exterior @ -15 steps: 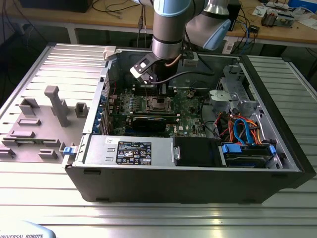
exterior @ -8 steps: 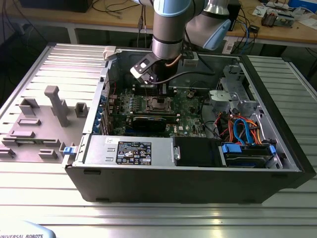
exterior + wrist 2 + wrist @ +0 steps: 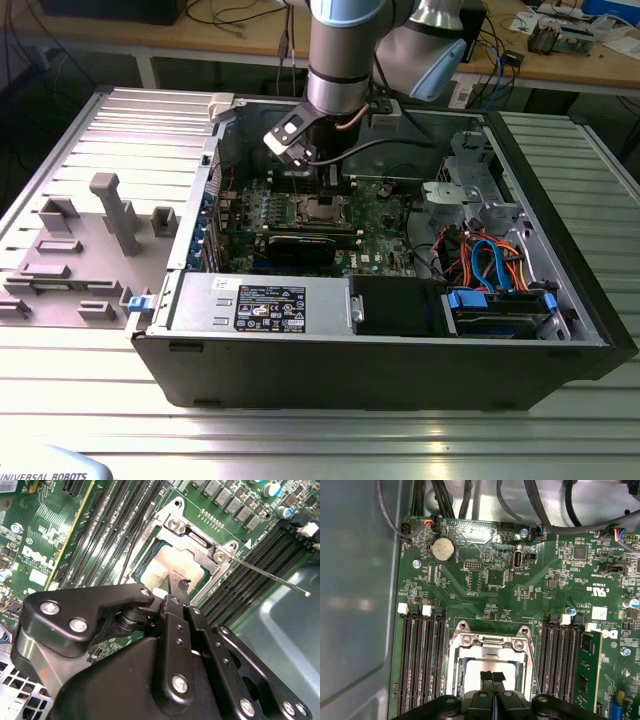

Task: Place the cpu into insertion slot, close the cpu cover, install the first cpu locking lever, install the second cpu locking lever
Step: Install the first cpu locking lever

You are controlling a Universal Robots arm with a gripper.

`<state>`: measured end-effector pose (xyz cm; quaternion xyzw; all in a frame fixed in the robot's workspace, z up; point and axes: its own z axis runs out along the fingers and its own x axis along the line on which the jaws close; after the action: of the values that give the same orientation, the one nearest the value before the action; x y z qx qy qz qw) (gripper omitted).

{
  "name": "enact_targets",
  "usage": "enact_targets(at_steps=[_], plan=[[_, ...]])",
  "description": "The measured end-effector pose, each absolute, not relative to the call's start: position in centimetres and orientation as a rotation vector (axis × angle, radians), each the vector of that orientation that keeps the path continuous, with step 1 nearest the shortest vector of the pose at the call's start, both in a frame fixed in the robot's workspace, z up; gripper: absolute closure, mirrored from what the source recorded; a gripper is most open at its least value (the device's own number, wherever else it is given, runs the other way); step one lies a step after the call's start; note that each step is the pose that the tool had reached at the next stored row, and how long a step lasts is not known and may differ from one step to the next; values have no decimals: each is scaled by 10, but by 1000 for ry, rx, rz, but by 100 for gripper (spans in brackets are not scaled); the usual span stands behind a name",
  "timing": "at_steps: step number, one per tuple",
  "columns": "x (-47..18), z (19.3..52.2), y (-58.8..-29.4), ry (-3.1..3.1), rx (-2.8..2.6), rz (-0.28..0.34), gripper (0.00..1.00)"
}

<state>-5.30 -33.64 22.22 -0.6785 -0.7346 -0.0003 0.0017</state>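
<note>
The cpu [image 3: 172, 562] sits in its socket in the middle of the green board [image 3: 485, 580]. Its pale grey top shows through the window of the cover [image 3: 197, 542], which seems to lie flat around it. In the first wrist view the cpu [image 3: 474, 667] and the cover [image 3: 490, 641] have black memory slots [image 3: 422, 665] on both sides. One thin lever [image 3: 270, 576] stands free from a corner of the cover and slants out over the slots.

The claw [image 3: 177, 586] hangs right over the cpu, clenched, its two fingers pressed together with nothing between them. I cannot tell if the tips touch the chip.

In the exterior view the arm [image 3: 340, 60] comes down from the far side into the open case [image 3: 380, 370]. The case lies on a ribbed metal bench [image 3: 300, 440]. A long black card [image 3: 300, 245] lies just near of the socket. Grey fixtures [image 3: 110, 210] stand on the bench at the exterior view's left.
</note>
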Motion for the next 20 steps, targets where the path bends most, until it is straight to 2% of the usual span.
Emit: enact_targets(at_steps=[20], plan=[[-53,232,-336,-2307,-2128,-1,89]])
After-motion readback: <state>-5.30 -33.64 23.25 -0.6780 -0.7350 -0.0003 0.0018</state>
